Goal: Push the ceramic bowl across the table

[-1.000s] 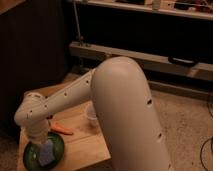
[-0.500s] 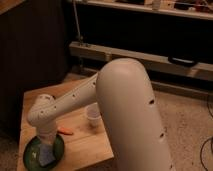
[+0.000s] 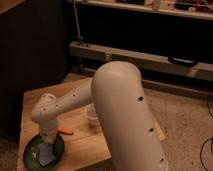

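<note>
Little has shifted in the last half second: your arm (image 3: 75,102) has edged slightly to the right, and the ceramic bowl (image 3: 35,150) sits where it was, at the near-left corner of the worktop (image 3: 37,95). The gripper (image 3: 49,140) hangs straight down from the bent wrist onto the bowl's far-right inside, just above the blue-grey square piece (image 3: 47,156) lying in it; you cannot tell how wide it stands, because the wrist hides it. By my reading contact is made or nearly made, and the push itself is not yet under way. The next move calls for a steady sideways drive against the inner wall, kept low so the gripper does not ride up over the shallow rim. The bowl is dark green, glossy and plate-like, so it should slide easily on the smooth, light butcher-block wood. Just beyond it lies a small orange carrot-like piece (image 3: 65,131), and farther right stands a translucent cup (image 3: 91,116); both are near the likely path.
</note>
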Controlling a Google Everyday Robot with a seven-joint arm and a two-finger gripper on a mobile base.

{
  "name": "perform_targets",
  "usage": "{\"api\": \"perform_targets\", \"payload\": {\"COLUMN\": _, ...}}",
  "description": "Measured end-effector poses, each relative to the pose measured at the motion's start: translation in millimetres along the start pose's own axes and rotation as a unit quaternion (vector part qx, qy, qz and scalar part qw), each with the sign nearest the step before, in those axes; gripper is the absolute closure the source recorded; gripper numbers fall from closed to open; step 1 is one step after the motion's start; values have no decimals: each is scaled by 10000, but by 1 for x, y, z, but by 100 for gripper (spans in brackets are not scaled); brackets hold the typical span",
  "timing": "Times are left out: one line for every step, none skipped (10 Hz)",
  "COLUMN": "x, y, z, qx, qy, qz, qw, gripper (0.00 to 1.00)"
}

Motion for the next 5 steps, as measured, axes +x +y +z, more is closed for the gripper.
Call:
{"api": "perform_targets", "payload": {"x": -8, "y": -7, "z": 5, "qx": -11, "qy": 18, "qz": -25, "qw": 10000, "gripper": 96}}
{"api": "perform_targets", "payload": {"x": -13, "y": -12, "z": 5, "qx": 6, "qy": 10, "qz": -44, "qw": 10000, "gripper": 96}}
{"api": "perform_targets", "payload": {"x": -17, "y": -20, "z": 5, "qx": 37, "qy": 26, "qz": -61, "qw": 10000, "gripper": 96}}
{"api": "perform_targets", "payload": {"x": -21, "y": -31, "z": 5, "qx": 95, "qy": 49, "qz": -83, "qw": 9999, "gripper": 96}}
{"api": "perform_targets", "payload": {"x": -23, "y": -44, "z": 4, "qx": 150, "qy": 63, "qz": -82, "qw": 9998, "gripper": 96}}
